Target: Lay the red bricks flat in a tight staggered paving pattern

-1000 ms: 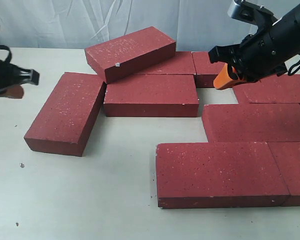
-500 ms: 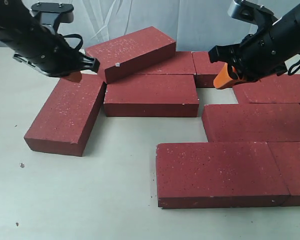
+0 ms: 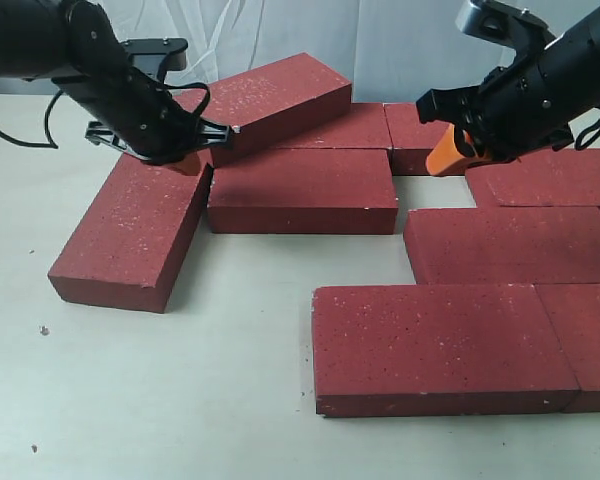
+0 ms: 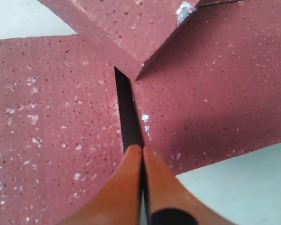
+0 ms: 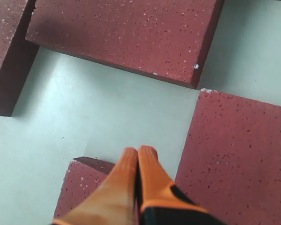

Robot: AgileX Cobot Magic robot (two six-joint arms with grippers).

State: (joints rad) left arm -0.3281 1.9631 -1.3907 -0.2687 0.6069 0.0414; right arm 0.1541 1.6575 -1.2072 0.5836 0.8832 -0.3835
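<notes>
Several red bricks lie on the pale table. One brick (image 3: 263, 103) with a small white chip rests tilted on top of two flat ones (image 3: 302, 188). An angled brick (image 3: 132, 226) lies at the left. My left gripper (image 3: 188, 160) is shut and empty, its orange tips right at the narrow gap between the angled brick (image 4: 51, 122) and the flat brick (image 4: 210, 98), just below the tilted brick's corner (image 4: 126, 28). My right gripper (image 3: 440, 160) is shut and empty, hovering above the bare patch of table among the right-hand bricks (image 3: 510, 245); in its wrist view the gripper (image 5: 139, 151) points over that patch.
A long brick (image 3: 440, 345) and its neighbour (image 3: 590, 335) lie along the front right. Bare table (image 3: 180, 400) spreads across the front left. A pale curtain (image 3: 410, 40) hangs behind the table.
My left arm has swung in from the far left edge to the tilted brick's near corner, dropping to the gap beside it. The right arm and the bricks have stayed put.
</notes>
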